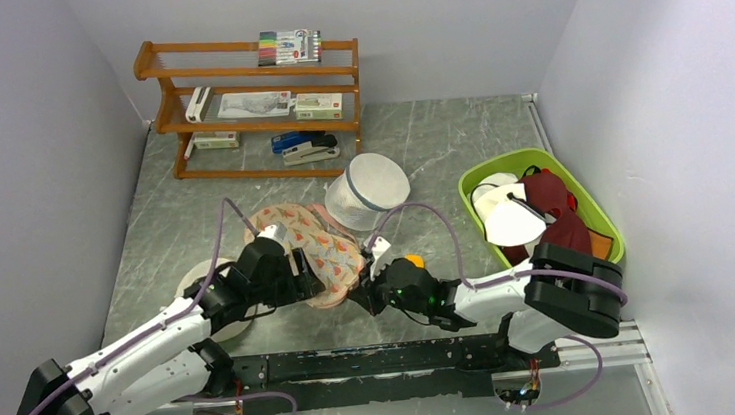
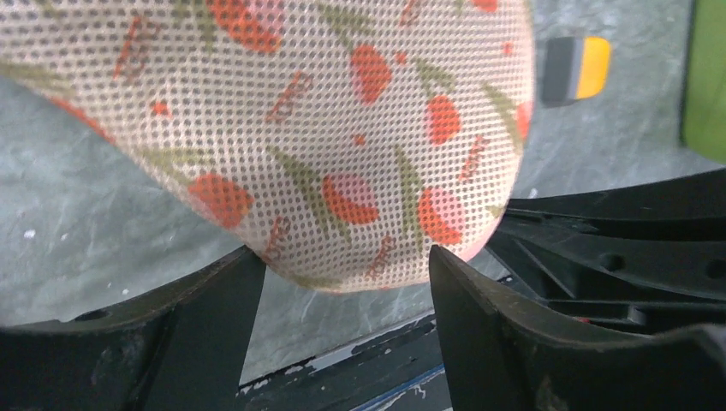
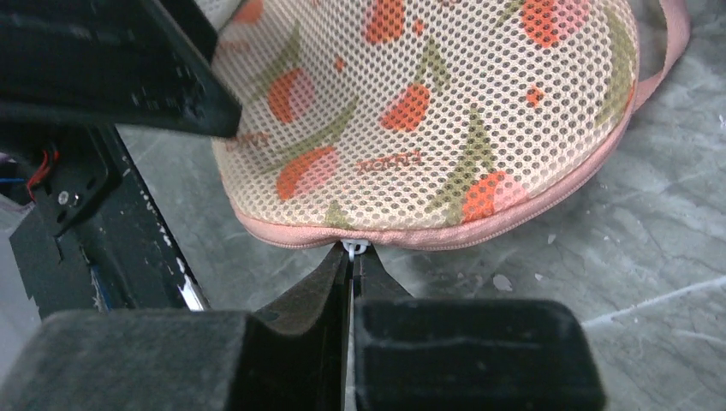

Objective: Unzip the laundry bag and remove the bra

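Observation:
The laundry bag (image 1: pixel 308 241), beige mesh with red and green flower print and a pink zip edge, lies mid-table. My left gripper (image 1: pixel 316 280) is at its near lobe. In the left wrist view the lobe (image 2: pixel 325 128) bulges between my two fingertips (image 2: pixel 231 291), which are open and do not grip it. My right gripper (image 1: pixel 359 295) is at the bag's near right edge. In the right wrist view it (image 3: pixel 352 257) is shut on the small white zipper pull (image 3: pixel 354 247) at the pink zip seam of the bag (image 3: pixel 428 128). The zip looks closed. The bra is hidden.
A white mesh cylinder (image 1: pixel 366 192) stands just behind the bag. A green bin (image 1: pixel 595 210) with red and white garments is at the right. A wooden shelf (image 1: pixel 254 107) stands at the back. A round cream cap (image 1: pixel 189 280) lies under my left arm.

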Controlling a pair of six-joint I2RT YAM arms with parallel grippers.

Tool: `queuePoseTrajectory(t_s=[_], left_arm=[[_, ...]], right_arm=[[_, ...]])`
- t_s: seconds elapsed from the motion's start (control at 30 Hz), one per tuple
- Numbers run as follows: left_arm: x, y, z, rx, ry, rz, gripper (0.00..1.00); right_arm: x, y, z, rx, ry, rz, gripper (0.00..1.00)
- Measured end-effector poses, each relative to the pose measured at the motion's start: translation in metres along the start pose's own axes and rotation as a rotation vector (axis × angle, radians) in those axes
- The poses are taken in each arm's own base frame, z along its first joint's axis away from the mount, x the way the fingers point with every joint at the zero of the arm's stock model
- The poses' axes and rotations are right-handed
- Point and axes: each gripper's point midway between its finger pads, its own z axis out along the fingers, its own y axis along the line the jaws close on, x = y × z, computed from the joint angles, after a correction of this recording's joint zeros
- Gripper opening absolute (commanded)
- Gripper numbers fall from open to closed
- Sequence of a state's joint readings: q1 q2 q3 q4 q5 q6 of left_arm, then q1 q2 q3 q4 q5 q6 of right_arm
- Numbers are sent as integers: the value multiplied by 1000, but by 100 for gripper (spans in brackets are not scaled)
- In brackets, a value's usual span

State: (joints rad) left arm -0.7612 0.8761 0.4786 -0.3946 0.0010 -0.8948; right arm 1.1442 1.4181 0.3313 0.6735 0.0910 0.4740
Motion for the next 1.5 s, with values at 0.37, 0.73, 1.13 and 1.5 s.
queuePoseTrajectory(t_s=[0.37, 0.73, 1.13, 1.5], left_arm=[[-5, 20, -14, -230, -73, -100, 61], [9, 13, -18, -234, -72, -143, 78], [18, -29, -1, -56, -58, 289, 74], [5, -65, 21, 85, -120, 527, 62]], right_arm=[[-8, -7, 6, 48, -37, -1, 0], [-7, -14, 7, 85, -36, -11, 0], [-2, -13, 12, 36, 6, -17, 0], [4, -4, 12, -50, 50, -2, 0]])
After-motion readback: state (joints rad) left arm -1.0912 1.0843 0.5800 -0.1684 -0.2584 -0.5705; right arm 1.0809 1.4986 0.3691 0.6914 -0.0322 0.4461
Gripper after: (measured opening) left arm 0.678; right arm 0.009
